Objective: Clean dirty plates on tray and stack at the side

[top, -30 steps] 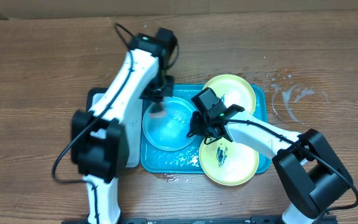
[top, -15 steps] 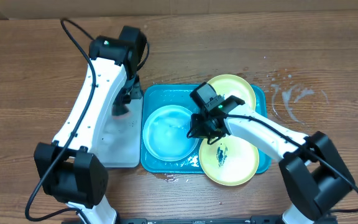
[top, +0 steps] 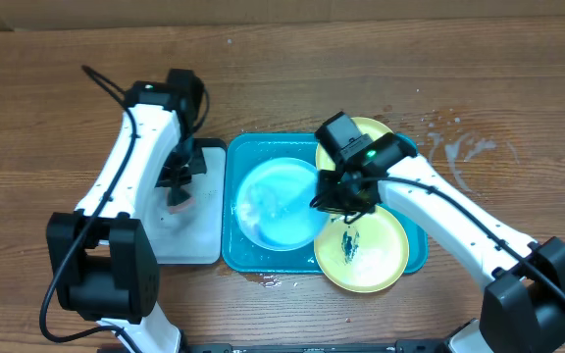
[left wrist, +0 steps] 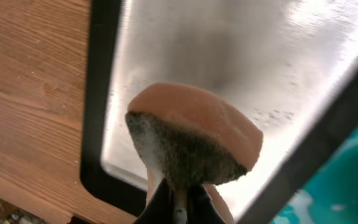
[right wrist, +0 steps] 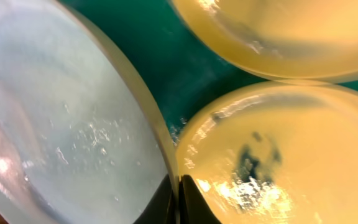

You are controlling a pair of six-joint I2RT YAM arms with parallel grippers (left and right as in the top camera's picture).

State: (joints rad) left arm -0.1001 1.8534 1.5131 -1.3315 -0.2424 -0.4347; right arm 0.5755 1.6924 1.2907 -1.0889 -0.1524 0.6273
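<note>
Since a second ago, the left gripper (top: 178,186) has swung off the light blue plate (top: 281,201). It now hangs over the white tray (top: 199,243), clamped on a sponge (top: 179,203). The right gripper (top: 341,199) pinches that plate's rim, holding it above the teal tray (top: 238,257). The wooden table (top: 57,78) has a wet patch (top: 459,149). Both the right wrist view and the overhead view resolve the dark smear (right wrist: 253,158) on the near yellow-green plate (right wrist: 303,186).

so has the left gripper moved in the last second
Yes: the left gripper, shut on the sponge, went left, off the teal tray to over the white tray.
</note>
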